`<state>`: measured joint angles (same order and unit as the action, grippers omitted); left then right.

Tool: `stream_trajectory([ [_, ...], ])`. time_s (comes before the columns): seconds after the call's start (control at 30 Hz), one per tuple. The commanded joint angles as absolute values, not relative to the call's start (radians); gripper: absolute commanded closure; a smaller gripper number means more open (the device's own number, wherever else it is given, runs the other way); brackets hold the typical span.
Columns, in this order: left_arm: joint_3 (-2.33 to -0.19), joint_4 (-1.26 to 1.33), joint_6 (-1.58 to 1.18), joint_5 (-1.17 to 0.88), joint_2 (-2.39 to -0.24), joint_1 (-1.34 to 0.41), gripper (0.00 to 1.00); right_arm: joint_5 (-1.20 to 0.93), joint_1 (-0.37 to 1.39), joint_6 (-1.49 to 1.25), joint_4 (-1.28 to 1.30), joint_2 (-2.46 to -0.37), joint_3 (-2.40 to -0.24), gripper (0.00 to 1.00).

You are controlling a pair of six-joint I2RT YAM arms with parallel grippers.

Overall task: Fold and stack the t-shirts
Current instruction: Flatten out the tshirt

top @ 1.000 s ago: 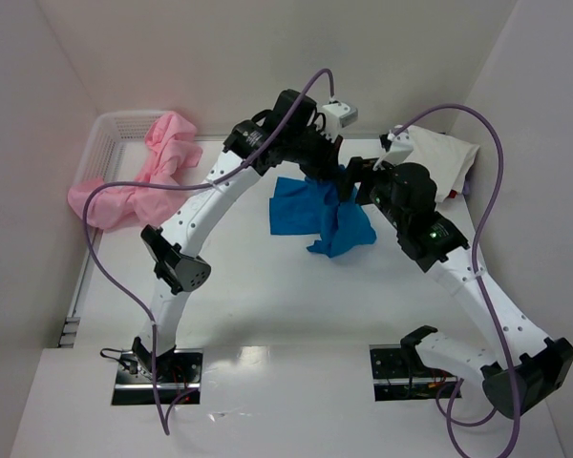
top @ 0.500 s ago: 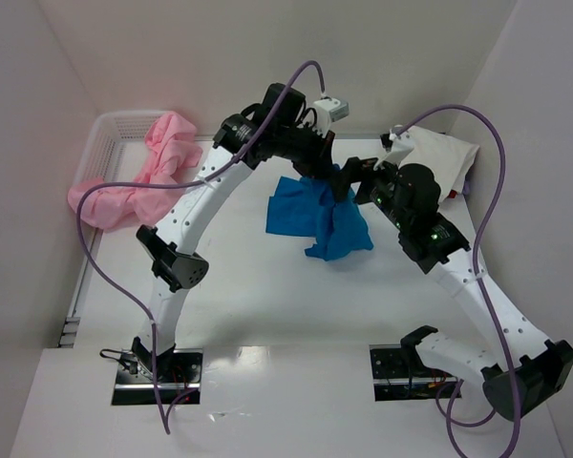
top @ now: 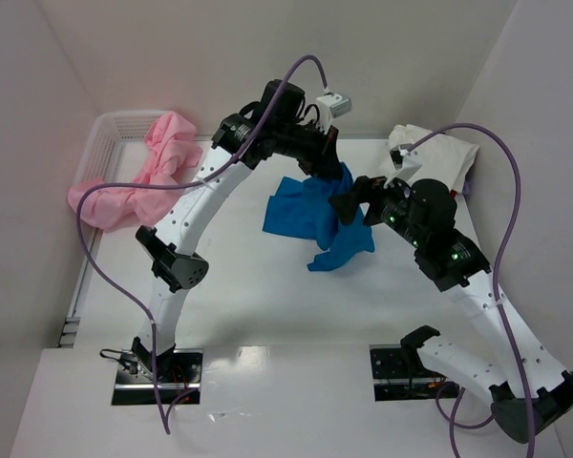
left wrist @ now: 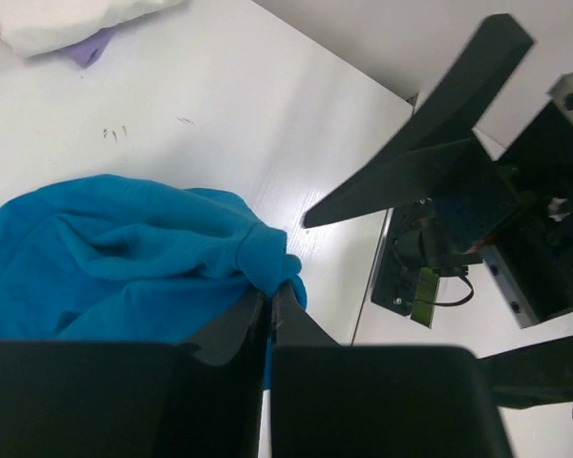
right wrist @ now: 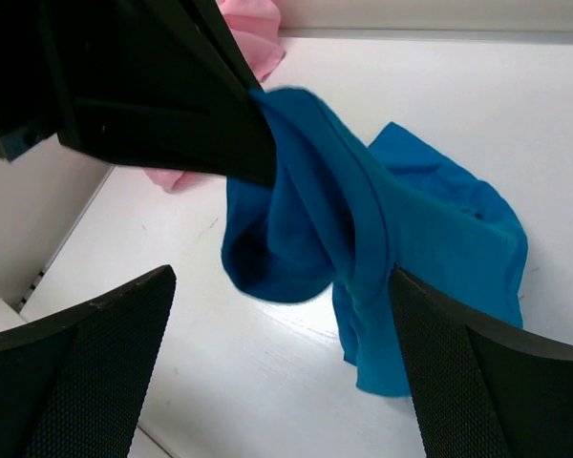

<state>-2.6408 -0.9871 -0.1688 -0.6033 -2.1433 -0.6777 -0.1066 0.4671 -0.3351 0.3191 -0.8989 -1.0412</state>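
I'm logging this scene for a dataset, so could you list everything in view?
blue t-shirt: one, bright blue, mid-table, crumpled, one bunch lifted
pink t-shirts: a heap, count unclear, pale pink, draped over the basket at far left
cream-white t-shirt: one, cream-white, far right corner
basket: one, white plastic lattice, far left
table: one, white
purple cables: two, one looping along each arm
left arm: one, white and black, reaching to mid-table
right arm: one, white and black, reaching in from the right
left gripper: one, black, shut on the blue t-shirt
right gripper: one, black, open, facing the lifted cloth
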Motion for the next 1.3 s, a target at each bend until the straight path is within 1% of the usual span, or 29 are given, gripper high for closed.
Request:
stream_trajectory([
  [0.0, -2.683, -0.933, -0.193, -0.650, -2.118, -0.657, 1.00, -0.075, 0.474, -0.364, 0.370, -0.836, -1.040, 0.03],
  [0.13, -2.694, -0.933, -0.193, -0.693, -2.118, -0.657, 1.00, -0.075, 0.474, -0.344, 0.358, -0.888, -1.020, 0.03],
  [0.3, -2.681, -0.933, -0.193, -0.706, -2.097, -0.657, 1.00, -0.005, 0.483, -0.310, 0.298, -0.943, -1.046, 0.01],
  [0.4, -2.672, -0.933, -0.202, -0.738, -2.088, -0.666, 1.00, 0.009, 0.483, -0.281, 0.244, -1.025, -1.069, 0.01],
  [0.5, -2.652, -0.924, -0.202, -0.750, -2.068, -0.666, 1.00, 0.072, 0.483, -0.256, 0.219, -1.037, -1.080, 0.01],
  [0.53, -2.643, -0.923, -0.202, -0.764, -2.068, -0.666, 1.00, 0.086, 0.483, -0.256, 0.203, -1.046, -1.080, 0.03],
  [0.57, -2.643, -0.923, -0.202, -0.764, -2.059, -0.666, 1.00, 0.112, 0.483, -0.246, 0.175, -1.046, -1.080, 0.11],
  [0.6, -2.632, -0.923, -0.202, -0.776, -2.059, -0.666, 1.00, 0.126, 0.483, -0.245, 0.138, -1.037, -1.068, 0.31],
  [0.67, -2.632, -0.923, -0.202, -0.776, -2.049, -0.666, 1.00, 0.126, 0.483, -0.245, 0.098, -1.037, -1.068, 0.56],
  [0.7, -2.623, -0.923, -0.202, -0.776, -2.049, -0.666, 1.00, 0.126, 0.483, -0.245, 0.098, -1.037, -1.068, 0.78],
  [0.77, -2.623, -0.923, -0.202, -0.776, -2.049, -0.666, 1.00, 0.135, 0.483, -0.259, 0.086, -1.026, -1.068, 0.97],
  [0.8, -2.612, -0.923, -0.202, -0.758, -2.049, -0.666, 1.00, 0.146, 0.483, -0.271, 0.086, -1.010, -1.068, 1.00],
  [0.83, -2.612, -0.923, -0.202, -0.743, -2.049, -0.666, 0.98, 0.146, 0.483, -0.272, 0.086, -0.997, -1.059, 1.00],
  [0.87, -2.612, -0.923, -0.202, -0.720, -2.039, -0.654, 0.93, 0.158, 0.483, -0.272, 0.086, -0.971, -1.058, 1.00],
  [0.9, -2.612, -0.923, -0.202, -0.695, -2.039, -0.653, 0.83, 0.158, 0.483, -0.272, 0.098, -0.957, -1.058, 1.00],
  [0.93, -2.612, -0.923, -0.202, -0.634, -2.030, -0.641, 0.59, 0.169, 0.483, -0.272, 0.112, -0.947, -1.058, 1.00],
  [1.0, -2.612, -0.923, -0.193, -0.572, -2.029, -0.632, 0.40, 0.169, 0.483, -0.272, 0.152, -0.913, -1.081, 1.00],
  [1.03, -2.612, -0.923, -0.193, -0.540, -2.017, -0.621, 0.20, 0.169, 0.483, -0.272, 0.178, -0.898, -1.094, 1.00],
  [1.07, -2.612, -0.923, -0.193, -0.540, -2.017, -0.612, 0.13, 0.169, 0.483, -0.272, 0.190, -0.897, -1.094, 1.00],
  [1.1, -2.612, -0.914, -0.166, -0.528, -2.005, -0.612, 0.01, 0.169, 0.483, -0.272, 0.199, -0.884, -1.106, 1.00],
  [1.17, -2.583, -0.905, -0.135, -0.517, -1.991, -0.612, 0.01, 0.179, 0.483, -0.282, 0.213, -0.871, -1.106, 1.00],
  [1.23, -2.432, -0.845, -0.078, -0.456, -1.947, -0.612, 0.01, 0.179, 0.483, -0.302, 0.225, -0.862, -1.115, 1.00],
  [1.27, -2.257, -0.775, -0.066, -0.433, -1.910, -0.612, 0.01, 0.179, 0.483, -0.302, 0.254, -0.853, -1.115, 1.00],
])
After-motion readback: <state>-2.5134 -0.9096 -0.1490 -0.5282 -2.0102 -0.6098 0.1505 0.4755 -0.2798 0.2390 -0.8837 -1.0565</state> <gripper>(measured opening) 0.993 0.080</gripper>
